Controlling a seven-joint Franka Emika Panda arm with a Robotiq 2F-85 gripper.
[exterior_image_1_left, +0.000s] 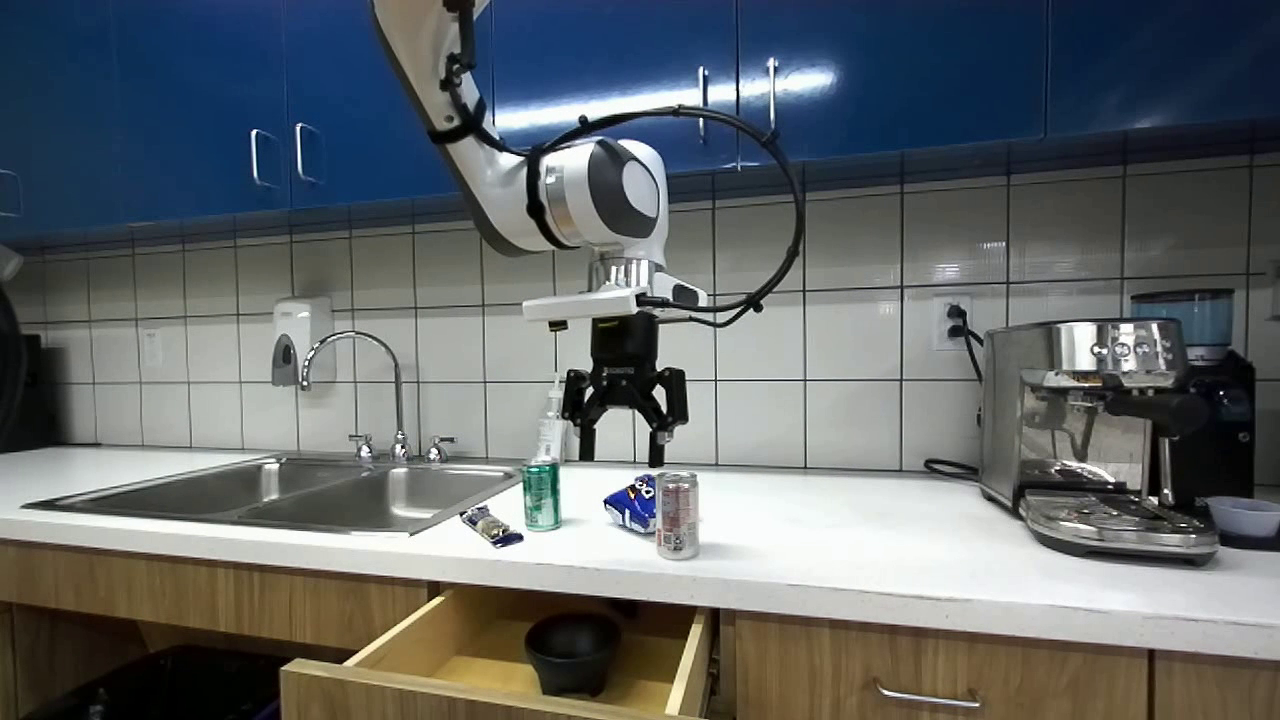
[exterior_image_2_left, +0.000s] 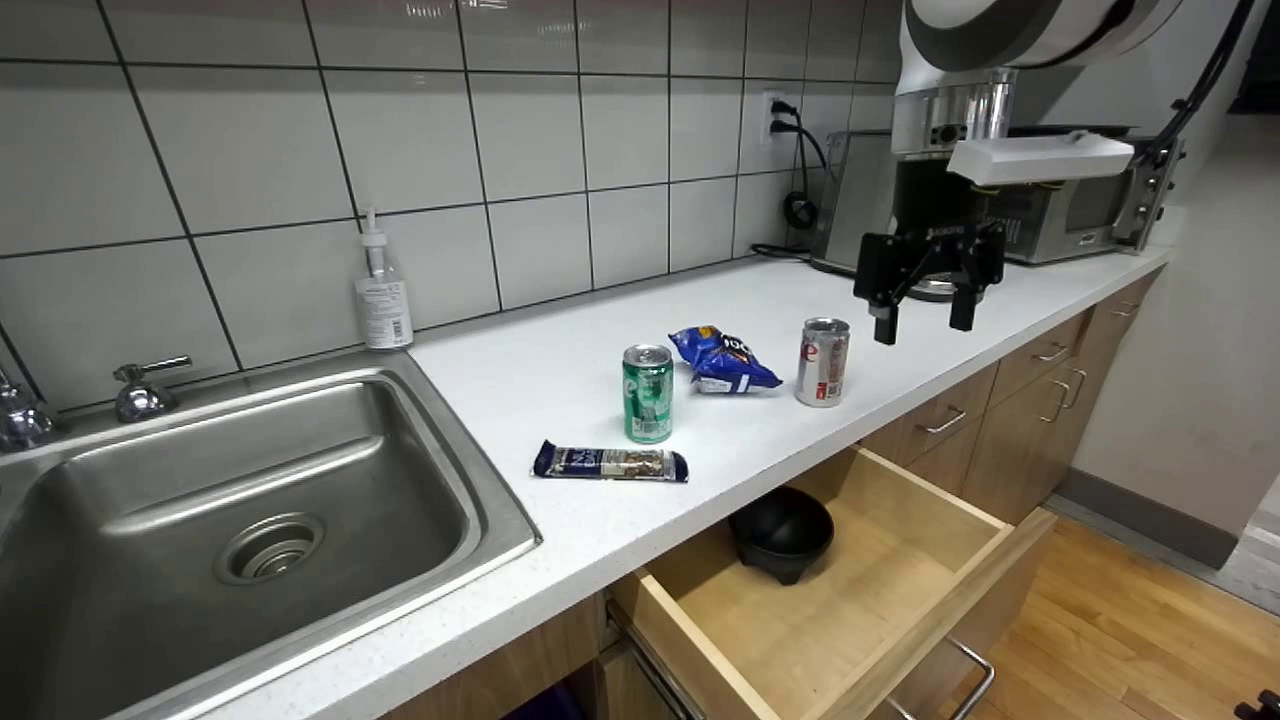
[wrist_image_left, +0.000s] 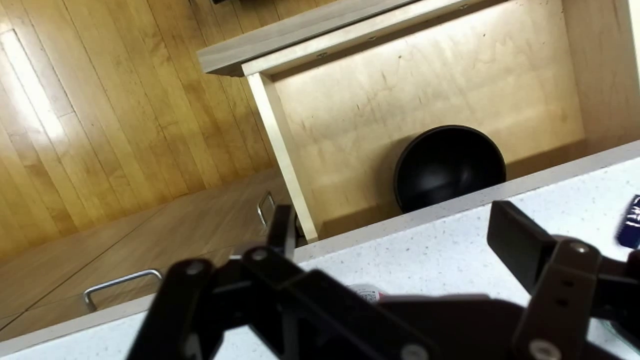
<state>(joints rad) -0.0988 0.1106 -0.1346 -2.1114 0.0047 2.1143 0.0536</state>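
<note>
My gripper (exterior_image_1_left: 622, 452) (exterior_image_2_left: 924, 324) hangs in the air above the counter, fingers wide apart and pointing down, holding nothing. Below it stand an upright silver can (exterior_image_1_left: 678, 515) (exterior_image_2_left: 824, 362) and a crumpled blue snack bag (exterior_image_1_left: 630, 503) (exterior_image_2_left: 722, 360). The green can (exterior_image_1_left: 541, 495) (exterior_image_2_left: 648, 395) is upright nearer the sink, with a dark wrapped bar (exterior_image_1_left: 491, 526) (exterior_image_2_left: 610, 463) lying beside it. In the wrist view, a sliver of the silver can (wrist_image_left: 368, 292) shows behind the gripper linkage. A black bowl (exterior_image_2_left: 783, 535) (wrist_image_left: 450, 167) sits inside the pulled-out drawer (exterior_image_2_left: 870, 610) (wrist_image_left: 345, 120).
A steel sink (exterior_image_1_left: 360, 500) (exterior_image_2_left: 250, 450) with a faucet (exterior_image_1_left: 398, 390) adjoins the white counter (exterior_image_1_left: 850, 530). An espresso machine (exterior_image_1_left: 1090, 430) stands farther along it. A soap bottle (exterior_image_2_left: 383, 300) is by the tiled wall. Blue cabinets (exterior_image_1_left: 880, 80) hang above.
</note>
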